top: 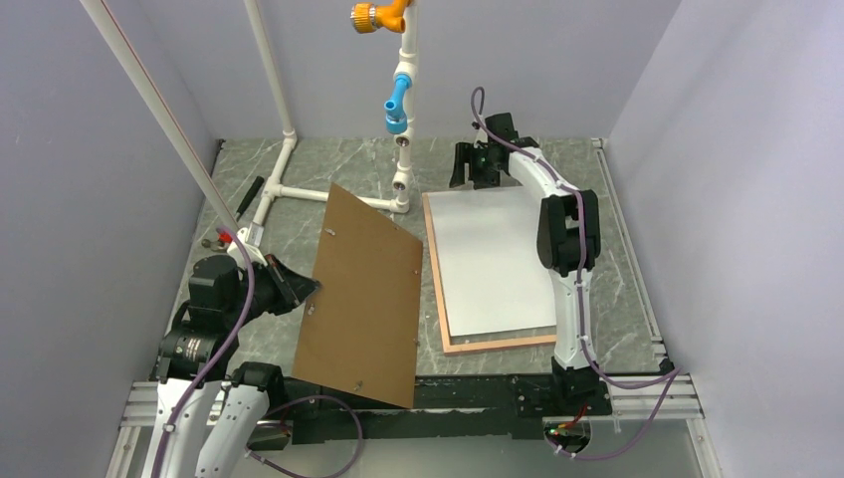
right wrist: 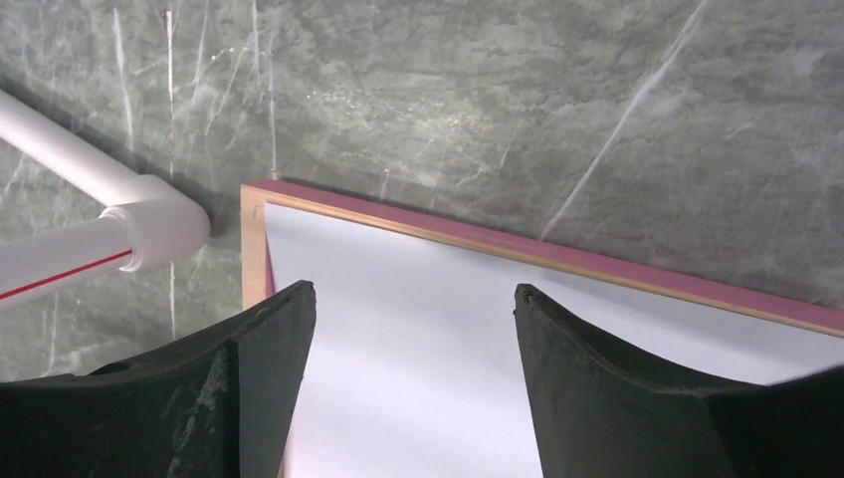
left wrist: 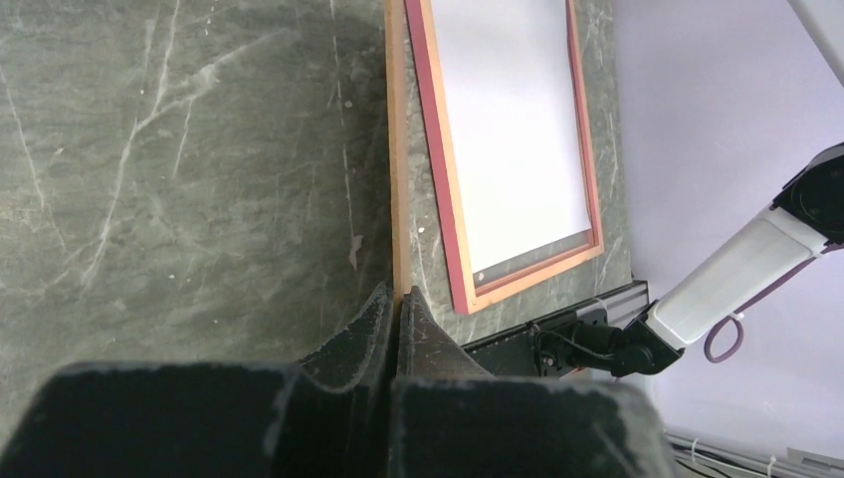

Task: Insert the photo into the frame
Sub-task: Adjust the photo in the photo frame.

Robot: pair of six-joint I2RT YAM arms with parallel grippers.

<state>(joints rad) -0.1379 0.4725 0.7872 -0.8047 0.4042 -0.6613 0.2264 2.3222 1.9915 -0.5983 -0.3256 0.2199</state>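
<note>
The top camera looks down from high behind; both wrist cameras, close and downward, share the frame (left wrist: pixel 439 149).

The frame (top: pixel 498 345) lies flat on the table (top: pixel 612 229), right of centre, with the photo (top: pixel 493 264) lying inside it. Just left of the frame, the backing board (top: pixel 363 299) is held tilted above the table, its left edge clamped in the left gripper (top: pixel 311 289). The pipe stand (top: pixel 299 190) sits behind the board at the far left, and the right gripper (top: pixel 473 179) hangs over the frame's far left corner, its 2 fingers spread apart.
</note>
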